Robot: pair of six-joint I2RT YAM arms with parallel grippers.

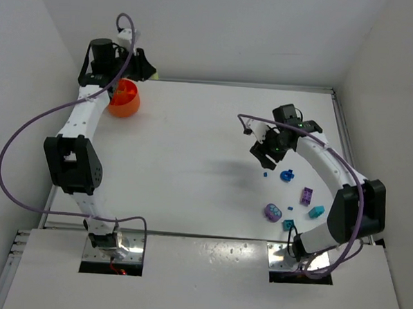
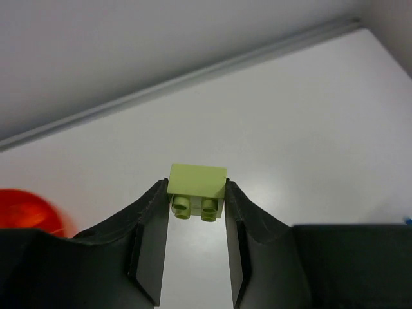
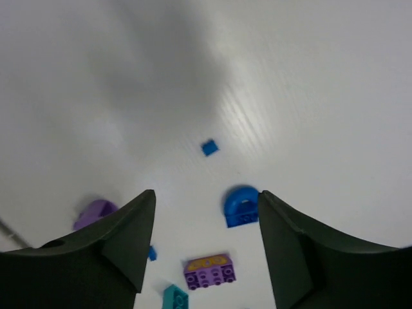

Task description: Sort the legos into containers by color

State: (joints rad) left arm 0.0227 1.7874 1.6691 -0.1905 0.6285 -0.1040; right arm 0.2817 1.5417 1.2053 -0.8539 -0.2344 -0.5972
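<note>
Left wrist: left gripper (image 2: pixel 196 193) clamps a lime green brick (image 2: pixel 197 179); right gripper (image 3: pixel 206 196) stands wide

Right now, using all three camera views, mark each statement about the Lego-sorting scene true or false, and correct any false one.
1. The left jaws are clamped on a lime green brick. True.
2. The right jaws hold a blue brick. False: they stand open and empty, and the blue arched brick lies on the table below them.
3. The orange bowl sits near the table's far left corner. True.
4. The purple studded brick lies inside the bowl. False: it lies on the table on the right side, among other loose bricks.
</note>
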